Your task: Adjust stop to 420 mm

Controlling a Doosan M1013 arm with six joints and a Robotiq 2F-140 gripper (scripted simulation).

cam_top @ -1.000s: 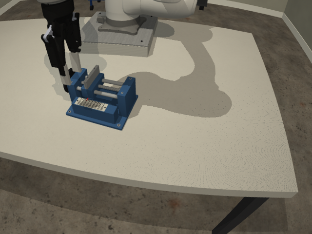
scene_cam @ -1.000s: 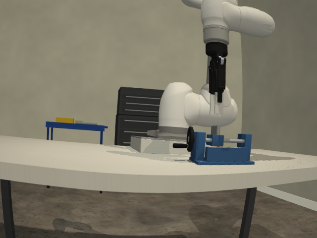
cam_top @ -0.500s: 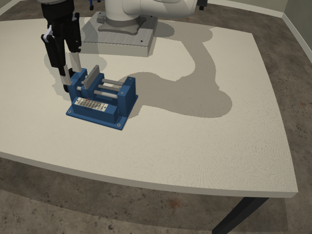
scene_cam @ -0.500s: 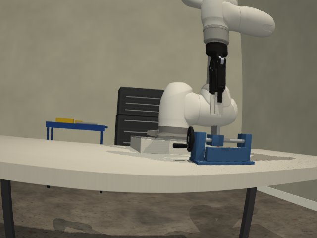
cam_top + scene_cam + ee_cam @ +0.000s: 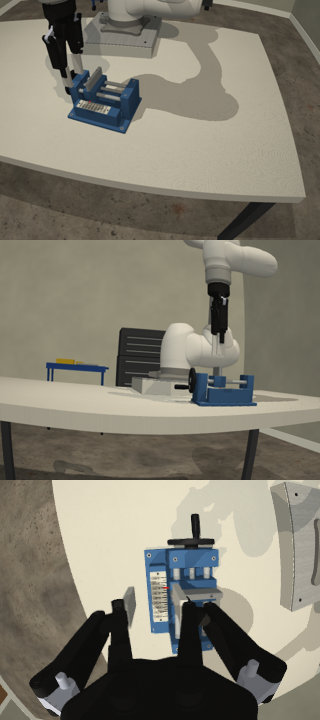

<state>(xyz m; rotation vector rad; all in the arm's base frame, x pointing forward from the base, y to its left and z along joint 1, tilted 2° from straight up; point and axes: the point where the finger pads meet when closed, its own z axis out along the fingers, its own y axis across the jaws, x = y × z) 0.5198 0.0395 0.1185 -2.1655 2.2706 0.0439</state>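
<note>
Handwheel upright, handle pointing level away from blue frame

Gripper: no visible change in place or finger spread from the earlier pictures to now.
Stop: no visible travel to left or right.
Handwheel: no visible turn.
</note>
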